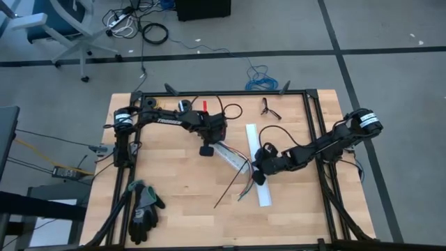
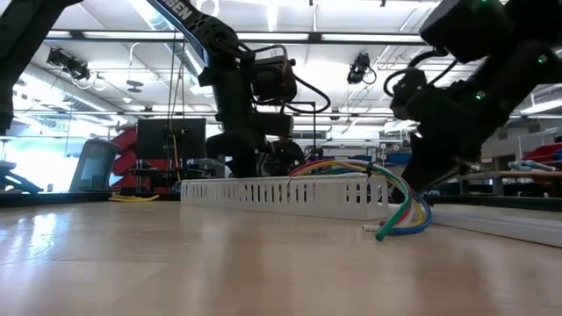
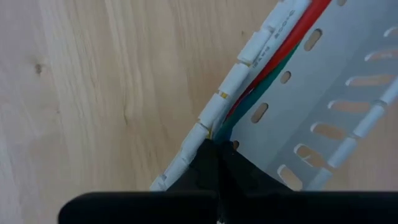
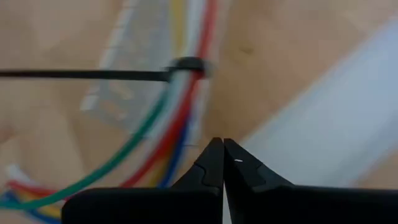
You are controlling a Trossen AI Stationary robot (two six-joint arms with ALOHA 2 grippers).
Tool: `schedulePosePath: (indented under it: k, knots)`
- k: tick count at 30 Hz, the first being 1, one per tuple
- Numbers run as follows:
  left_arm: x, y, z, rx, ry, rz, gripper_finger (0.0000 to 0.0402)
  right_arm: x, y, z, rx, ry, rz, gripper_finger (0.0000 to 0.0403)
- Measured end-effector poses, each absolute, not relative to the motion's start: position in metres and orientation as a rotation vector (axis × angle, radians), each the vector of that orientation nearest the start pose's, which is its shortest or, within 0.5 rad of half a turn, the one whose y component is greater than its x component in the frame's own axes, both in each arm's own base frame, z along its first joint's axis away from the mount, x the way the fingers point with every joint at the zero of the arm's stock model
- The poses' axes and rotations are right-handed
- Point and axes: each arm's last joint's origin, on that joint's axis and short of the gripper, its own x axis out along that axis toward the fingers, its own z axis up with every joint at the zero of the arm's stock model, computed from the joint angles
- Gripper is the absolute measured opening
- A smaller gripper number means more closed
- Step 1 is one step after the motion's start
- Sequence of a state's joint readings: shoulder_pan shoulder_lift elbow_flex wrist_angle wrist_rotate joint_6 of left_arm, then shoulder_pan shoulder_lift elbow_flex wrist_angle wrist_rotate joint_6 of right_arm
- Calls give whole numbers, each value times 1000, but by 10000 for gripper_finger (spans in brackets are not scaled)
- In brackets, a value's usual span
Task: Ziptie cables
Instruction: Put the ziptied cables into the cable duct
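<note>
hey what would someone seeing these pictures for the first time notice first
Probably the cables, a bright bundle of coloured wires spilling out of the end of a white slotted strip near the middle of the table. Both grippers are shut close by: the left gripper on the wires partway along the strip, the right gripper just short of a black zip tie looped around the bundle.

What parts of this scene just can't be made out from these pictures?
- High view: the cables are too small to count.
- Left wrist view: the cables' ends sit hidden behind the left claw.
- Right wrist view: the black zip tie is blurred; its tightness is unclear.
- Low view: the right claw's tips blend into the arm's dark bulk.
</note>
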State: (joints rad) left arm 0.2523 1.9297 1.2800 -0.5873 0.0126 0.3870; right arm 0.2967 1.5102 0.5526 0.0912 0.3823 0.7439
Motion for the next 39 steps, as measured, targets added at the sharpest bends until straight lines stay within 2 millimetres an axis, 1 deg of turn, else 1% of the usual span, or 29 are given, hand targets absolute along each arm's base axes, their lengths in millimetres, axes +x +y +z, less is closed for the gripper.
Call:
schedulePosePath:
  k: [4,8,15,18,21,24,31,39]
  knots:
    - [363,96,159,160,1247,-24,1,256,68,134,382,686,-232,1]
    - [363,98,159,153,1248,-16,1,258,71,137,354,661,-182,10]
    - [362,101,159,149,1248,-6,1,256,78,137,361,662,-160,58]
    - [362,101,159,151,1246,-5,1,255,77,137,356,652,-202,79]
    - [363,101,159,151,1239,-2,1,254,72,134,332,661,-280,88]
    - [363,101,159,147,1240,0,1,253,71,133,356,663,-300,88]
    - [363,100,159,146,1241,-1,1,250,81,133,420,682,-252,86]
    - [363,100,159,145,1242,-1,1,247,76,130,400,678,-372,76]
